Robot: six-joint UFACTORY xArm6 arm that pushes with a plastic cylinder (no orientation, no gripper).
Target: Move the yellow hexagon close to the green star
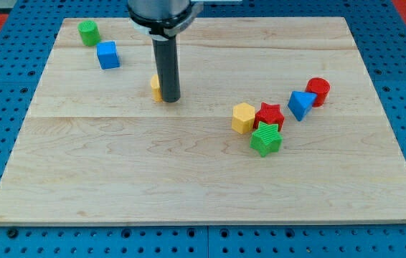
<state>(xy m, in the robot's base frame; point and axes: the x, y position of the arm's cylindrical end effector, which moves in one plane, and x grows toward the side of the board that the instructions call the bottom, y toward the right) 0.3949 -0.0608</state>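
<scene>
The wooden board [203, 179] is carrying everything. My tip [171, 99] has no fingers and is gripping nothing; it is touching a small yellow block [156, 87], mostly hidden, shape possibly round. The yellow hexagon [243, 118] is already sitting near the green star [266, 139], the red star [270, 115] crowding between, so any closing push should be coming gently from the view's left.

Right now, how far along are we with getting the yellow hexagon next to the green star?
Looks essentially done: the yellow hexagon sits just up-left of the green star, beside the red star; whether they touch is unclear. In hand: nothing there; my tip is away toward the view's left, against a small yellow block it mostly hides. Left: at most a small closing nudge.
</scene>
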